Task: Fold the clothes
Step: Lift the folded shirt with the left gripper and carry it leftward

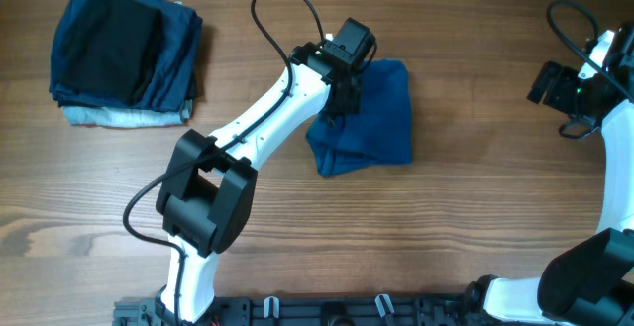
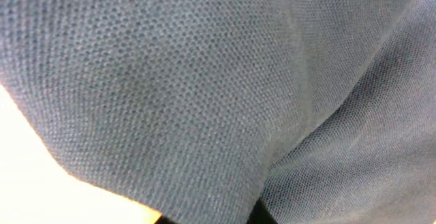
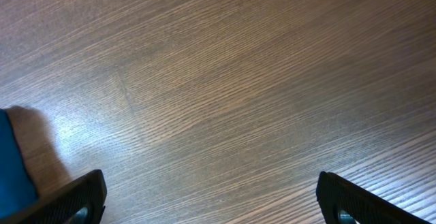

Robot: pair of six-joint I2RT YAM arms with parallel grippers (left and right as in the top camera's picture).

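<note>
The blue shirt (image 1: 371, 118) lies folded into a rough rectangle near the middle of the table (image 1: 466, 227). The left pincer (image 1: 340, 103) holds the shirt's upper left edge up off the table, and it is pinched tight on the cloth there. In the left wrist view the blue cloth (image 2: 204, 81) is so close that it fills almost the whole picture, and you can see the tiny holes of the weave. The right pincer (image 3: 210, 180) is far off at the right side of the table, well apart from the shirt. Its two black fingers (image 3: 82, 197) stand wide apart with nothing between them, and only bare wood lies below. There is one blue shirt, two white arms and two pincers. There is also one pile of folded clothes (image 1: 124, 54) at the top left of the table, well apart from the shirt. It has a black piece on top, dark blue under that, and a pale one at the bottom. The table is brown wood with long lines running through it. A black rail (image 1: 327, 311) runs along its near edge.
</note>
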